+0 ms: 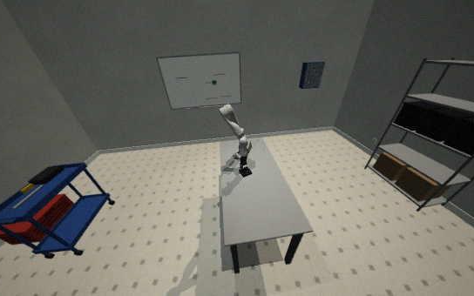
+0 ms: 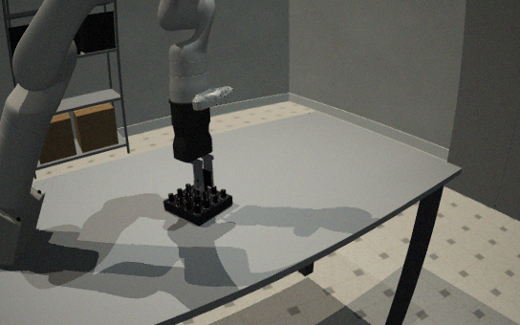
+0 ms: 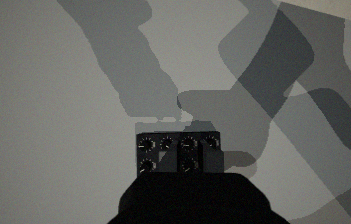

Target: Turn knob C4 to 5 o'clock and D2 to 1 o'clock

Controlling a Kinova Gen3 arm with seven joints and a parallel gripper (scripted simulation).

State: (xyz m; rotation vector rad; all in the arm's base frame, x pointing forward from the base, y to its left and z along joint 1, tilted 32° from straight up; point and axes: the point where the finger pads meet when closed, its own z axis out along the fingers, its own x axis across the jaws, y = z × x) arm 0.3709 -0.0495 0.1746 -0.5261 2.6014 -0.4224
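The black knob box (image 1: 246,173) (image 2: 182,213) (image 3: 155,155) stands on the table, with several upright black knobs on top. My gripper (image 2: 204,184) (image 3: 189,151) points straight down over the box. Its fingers are part open, one on each side of a gap, with their tips near the height of the knob tops in the exterior view. In the wrist view a knob (image 3: 188,164) shows in the gap between the fingers, not gripped. Another knob (image 3: 146,145) at the box's corner has its white line toward the image left. The fingers and gripper body hide other knobs; printed names are unreadable.
The grey table (image 1: 259,209) (image 2: 306,158) carries the arm's base (image 2: 0,229) at the left in the exterior view. Arm shadows fall across the table and part of the box. The blue cart (image 1: 78,218) and the shelf rack (image 1: 436,167) stand away from the table.
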